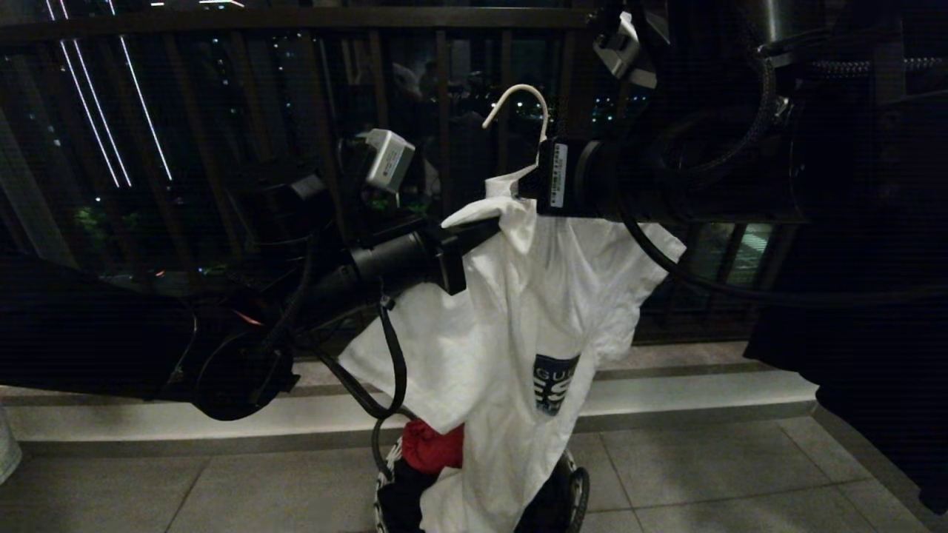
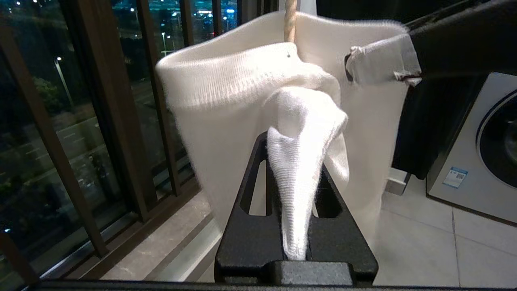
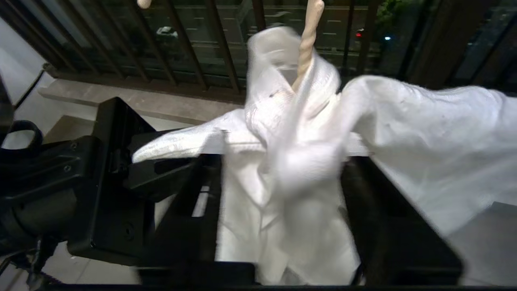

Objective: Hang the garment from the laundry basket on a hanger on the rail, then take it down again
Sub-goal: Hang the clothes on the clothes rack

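My left tool (image 2: 297, 226) is pressed together on a fold of the garment (image 1: 518, 318) at its ribbed collar, holding that side up. My right tool (image 3: 282, 226) is close against the hanger (image 1: 518, 111) at its twisted neck; its jaws look spread with cloth bunched between them, but that view is smeared, so I cannot tell whether it grips the wire or the fabric.

The T-shirt hangs in the air between my two arms, its shield print facing me. Its lower hem trails down into the laundry basket (image 1: 574, 485) on the floor, where a small red cloth (image 1: 433, 448) and a black garment (image 1: 404, 496) lie. The hanger's hook stands free above the collar, in front of the dark balcony railing (image 1: 296, 18). I see no rail.

I judge the step in hand to be threading the shirt onto the hanger. Next I need a firm right hold on the neck, then the left shoulder pulled over the hanger arm.
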Robot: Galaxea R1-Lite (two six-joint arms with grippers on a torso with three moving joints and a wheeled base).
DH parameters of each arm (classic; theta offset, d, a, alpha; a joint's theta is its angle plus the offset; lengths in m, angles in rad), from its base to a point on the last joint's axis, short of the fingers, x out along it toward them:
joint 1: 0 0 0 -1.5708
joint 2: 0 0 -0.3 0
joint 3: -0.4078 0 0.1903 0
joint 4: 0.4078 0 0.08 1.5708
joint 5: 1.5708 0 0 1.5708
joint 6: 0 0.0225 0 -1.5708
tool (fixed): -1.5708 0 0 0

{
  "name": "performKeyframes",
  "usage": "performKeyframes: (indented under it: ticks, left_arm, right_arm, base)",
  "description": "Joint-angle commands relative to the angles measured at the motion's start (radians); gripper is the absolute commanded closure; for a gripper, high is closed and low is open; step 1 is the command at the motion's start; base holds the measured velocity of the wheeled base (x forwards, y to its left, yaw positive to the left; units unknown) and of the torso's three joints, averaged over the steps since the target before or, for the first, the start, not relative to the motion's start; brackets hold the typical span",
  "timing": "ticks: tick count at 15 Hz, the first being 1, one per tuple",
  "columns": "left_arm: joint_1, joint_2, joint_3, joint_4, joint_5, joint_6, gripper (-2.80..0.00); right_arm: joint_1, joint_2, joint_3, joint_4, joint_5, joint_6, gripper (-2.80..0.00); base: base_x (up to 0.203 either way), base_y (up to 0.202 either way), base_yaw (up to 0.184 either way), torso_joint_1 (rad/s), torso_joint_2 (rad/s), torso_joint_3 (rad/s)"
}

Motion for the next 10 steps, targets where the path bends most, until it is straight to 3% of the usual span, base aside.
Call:
performKeyframes:
  ticks: [1,8,9,10]
  left_arm:
    - [0.0,-0.001,-0.002,-0.006,-0.002,-0.001,0.0]
    - [0.001,-0.003,-0.005,-0.006,0.0,-0.003,0.0]
    - [0.001,-0.003,-0.005,-0.006,0.0,-0.003,0.0]
    - [0.001,-0.003,-0.005,-0.006,0.0,-0.003,0.0]
  right_arm:
    - [0.0,-0.006,0.005,0.008,-0.005,0.002,-2.8]
    - [0.0,-0.076,0.07,0.01,-0.028,0.0,-2.8]
    - [0.0,-0.08,0.078,0.008,-0.041,-0.003,0.0]
    - [-0.001,-0.083,0.089,0.01,-0.042,-0.004,0.0]
  base:
    - [0.0,0.0,0.0,0.0,0.0,0.0]
    - [0.0,0.0,0.0,0.0,0.0,0.0]
    - [0.0,0.0,0.0,0.0,0.0,0.0]
    - [0.0,0.0,0.0,0.0,0.0,0.0]
